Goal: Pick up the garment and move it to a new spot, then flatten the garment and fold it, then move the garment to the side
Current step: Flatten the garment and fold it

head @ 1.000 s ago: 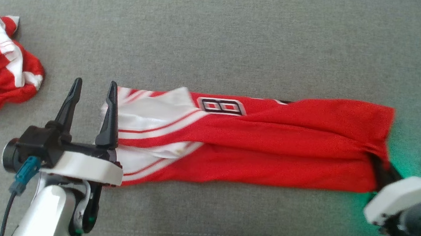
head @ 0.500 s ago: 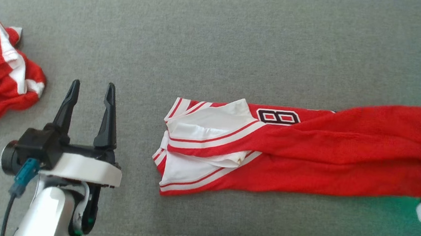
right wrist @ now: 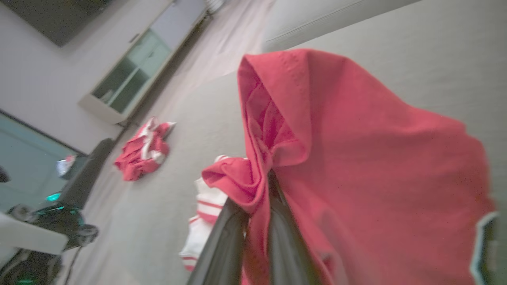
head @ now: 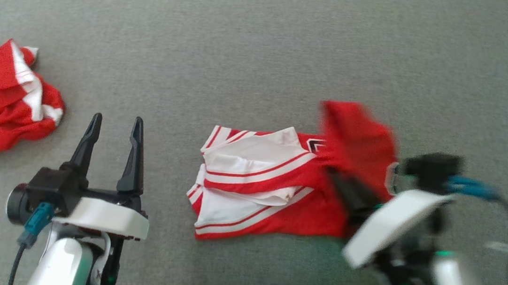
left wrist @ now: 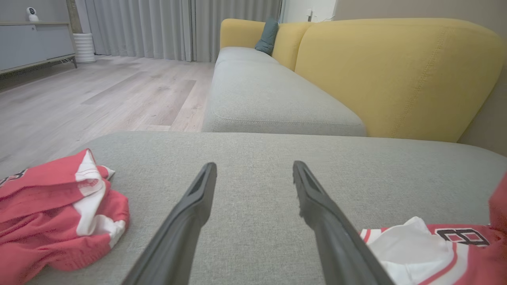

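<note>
While right gripper [head: 333, 174] pinches red end [head: 359, 130] of garment [head: 249, 184] | long axis left-right | left gripper [head: 117, 121] agape, empty, nearer striped hem [head: 203, 194].

head: high, facing down | wrists: low, close | shared: garment [head: 254, 185], cushion [head: 264, 44]

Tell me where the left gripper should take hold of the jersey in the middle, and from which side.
Probably best to grip the jersey's white striped end at its near corner, coming from the robot's left, low along the cushion. That end lies flat with loose edges facing the open left gripper; the right gripper is shut on the red end.
</note>
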Controlling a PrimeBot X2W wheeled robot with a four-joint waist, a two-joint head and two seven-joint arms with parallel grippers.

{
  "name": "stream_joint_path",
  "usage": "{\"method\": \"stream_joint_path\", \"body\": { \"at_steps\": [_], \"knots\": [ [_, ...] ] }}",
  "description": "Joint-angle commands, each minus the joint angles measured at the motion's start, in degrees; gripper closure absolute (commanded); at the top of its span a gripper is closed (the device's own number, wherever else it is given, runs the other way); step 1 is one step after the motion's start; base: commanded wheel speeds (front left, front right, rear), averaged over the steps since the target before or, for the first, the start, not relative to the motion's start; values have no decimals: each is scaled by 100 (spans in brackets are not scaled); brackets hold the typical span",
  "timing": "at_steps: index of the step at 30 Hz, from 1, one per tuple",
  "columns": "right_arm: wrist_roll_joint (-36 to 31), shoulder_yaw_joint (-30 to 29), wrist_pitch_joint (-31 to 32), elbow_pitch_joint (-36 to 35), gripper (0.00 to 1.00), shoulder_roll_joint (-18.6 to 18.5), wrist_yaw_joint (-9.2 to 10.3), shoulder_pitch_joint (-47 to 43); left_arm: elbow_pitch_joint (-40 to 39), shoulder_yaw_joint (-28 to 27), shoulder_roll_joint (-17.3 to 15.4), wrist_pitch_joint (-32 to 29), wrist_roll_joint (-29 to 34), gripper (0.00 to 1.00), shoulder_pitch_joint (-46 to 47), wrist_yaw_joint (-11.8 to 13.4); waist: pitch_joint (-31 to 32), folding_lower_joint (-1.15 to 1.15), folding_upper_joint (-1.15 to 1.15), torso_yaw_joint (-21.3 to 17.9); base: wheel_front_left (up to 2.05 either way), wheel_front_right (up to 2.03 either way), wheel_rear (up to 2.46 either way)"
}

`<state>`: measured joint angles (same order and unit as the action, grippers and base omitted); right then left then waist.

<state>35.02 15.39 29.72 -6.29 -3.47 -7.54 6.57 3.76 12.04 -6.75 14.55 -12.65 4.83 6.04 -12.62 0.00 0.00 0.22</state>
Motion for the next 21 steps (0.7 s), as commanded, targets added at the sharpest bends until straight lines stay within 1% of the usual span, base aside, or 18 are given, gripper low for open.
{"method": "stream_joint_path", "body": {
  "at_steps": [1,5,7,10,14,15,16,17,18,19,21],
  "knots": [
    [323,485,-184,-68,100,55,5,322,-161,-193,-13,45,37,0,143,-10,1,0,0,87,0,0,0],
    [911,1276,-697,450,100,57,5,550,-124,-146,22,45,37,0,157,-22,-41,0,0,261,0,0,0],
    [961,1533,-913,754,100,57,5,691,-120,-138,38,45,38,0,173,-22,-85,0,0,332,0,0,0],
    [1074,1793,-1173,1178,100,58,5,860,-119,-144,63,45,33,0,197,-18,-148,0,0,398,0,0,0],
    [1137,1971,-1489,1634,100,58,5,1077,-115,-154,90,45,36,0,213,-25,-211,0,0,428,0,0,0],
    [1165,2022,-1573,1709,80,58,5,1125,-112,-159,94,45,38,0,216,-27,-222,0,0,426,0,0,0],
    [1148,2090,-1649,1780,7,58,5,1183,-110,-165,99,45,40,0,217,-29,-228,0,0,421,0,0,0],
    [1148,2090,-1649,1780,7,58,5,1183,-110,-165,99,45,40,0,217,-29,-228,0,0,421,0,0,0],
    [1108,2165,-1740,1823,0,58,5,1246,-109,-169,103,45,43,0,219,-32,-238,0,0,418,0,0,0],
    [988,2268,-1843,1835,0,58,5,1335,-108,-173,109,45,45,0,226,-35,-247,0,0,414,0,0,0],
    [979,2440,-2068,1763,0,58,5,1436,-107,-186,118,45,50,0,246,-42,-258,0,0,396,0,0,0]
  ]
}}
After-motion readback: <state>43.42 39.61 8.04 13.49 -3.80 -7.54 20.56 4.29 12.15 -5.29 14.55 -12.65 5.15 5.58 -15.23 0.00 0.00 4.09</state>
